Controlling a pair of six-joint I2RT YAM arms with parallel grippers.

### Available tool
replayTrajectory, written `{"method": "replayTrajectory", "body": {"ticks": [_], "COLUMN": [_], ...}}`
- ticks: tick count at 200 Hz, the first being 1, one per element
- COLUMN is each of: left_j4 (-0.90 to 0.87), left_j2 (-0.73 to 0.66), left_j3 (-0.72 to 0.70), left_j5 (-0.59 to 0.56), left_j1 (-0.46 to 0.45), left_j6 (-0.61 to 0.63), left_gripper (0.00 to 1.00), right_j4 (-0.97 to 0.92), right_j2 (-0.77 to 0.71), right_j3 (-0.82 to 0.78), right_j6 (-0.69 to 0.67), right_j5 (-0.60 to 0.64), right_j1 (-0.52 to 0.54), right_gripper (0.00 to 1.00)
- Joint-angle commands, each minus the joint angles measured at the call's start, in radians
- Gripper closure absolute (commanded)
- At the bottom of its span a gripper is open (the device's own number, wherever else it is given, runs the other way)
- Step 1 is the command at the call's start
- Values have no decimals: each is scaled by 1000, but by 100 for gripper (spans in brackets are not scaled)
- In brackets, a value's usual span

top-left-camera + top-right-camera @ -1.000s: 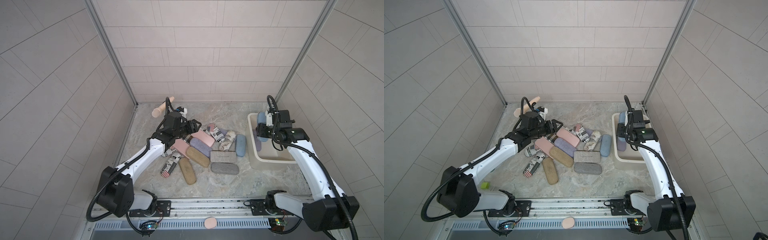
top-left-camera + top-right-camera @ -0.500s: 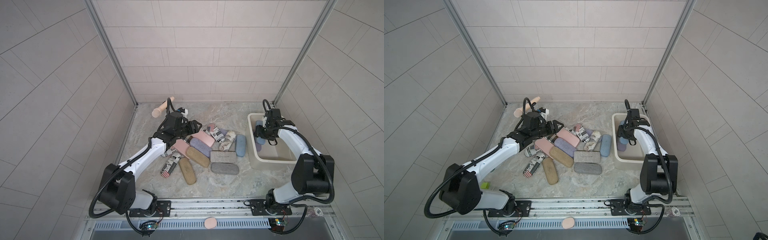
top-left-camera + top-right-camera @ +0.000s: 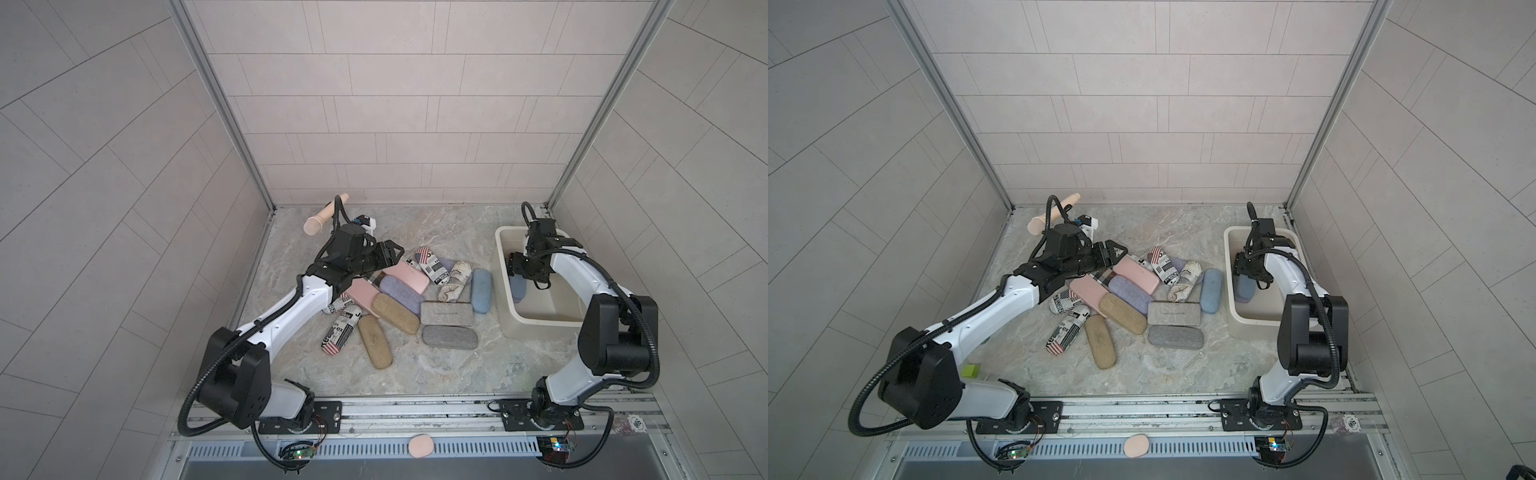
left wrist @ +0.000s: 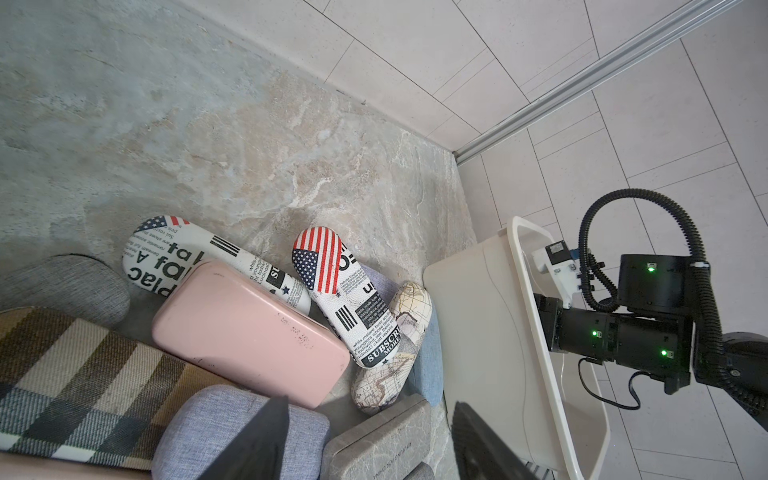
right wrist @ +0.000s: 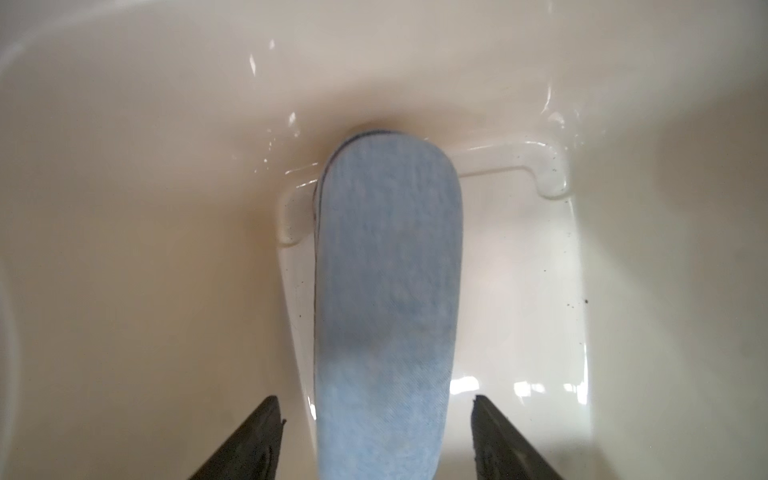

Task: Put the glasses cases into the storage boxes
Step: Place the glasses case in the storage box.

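The cream storage box (image 3: 540,329) stands at the right of the marble floor. A light blue glasses case (image 3: 518,289) lies inside it along the left wall. My right gripper (image 3: 522,271) reaches down into the box. In the right wrist view it is open (image 5: 375,401), and its fingers stand apart on either side of that blue case (image 5: 386,291). Several glasses cases are piled mid-floor, among them a pink one (image 3: 405,277), a lavender one (image 3: 401,294) and a grey one (image 3: 446,313). My left gripper (image 3: 388,253) hovers open and empty over the pile's back left, above the lavender case (image 4: 232,432).
A peach-coloured rod with a rounded end lies at the back left corner. A small pink oval pad (image 3: 420,445) lies on the front rail. A small green item (image 3: 970,370) sits by the left arm's base. Tiled walls close in three sides.
My right gripper has lowered into the box with the blue case, and its jaws have opened off it. The left arm has barely moved.
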Motion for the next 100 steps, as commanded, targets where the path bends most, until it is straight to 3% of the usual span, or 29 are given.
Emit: {"method": "replayTrajectory", "body": {"ticks": [1,57,100], "left_j4": [22,17,-7], "left_j2": [-2,-18,-48], "left_j3": [21,22,23], "left_j5": [7,0,-39], "left_j1": [-6,-6,-6], "left_j6": [-2,1,27], "left_gripper": [31,31,31], "right_j4": [-12,-74,-109], "right_j2": [-65,-188,-336], "right_j3": [28,61,49], "right_j6": [2,-8,-4], "right_j5": [15,49,161], "right_j1": [8,71,253], "right_gripper": [25,26,30]}}
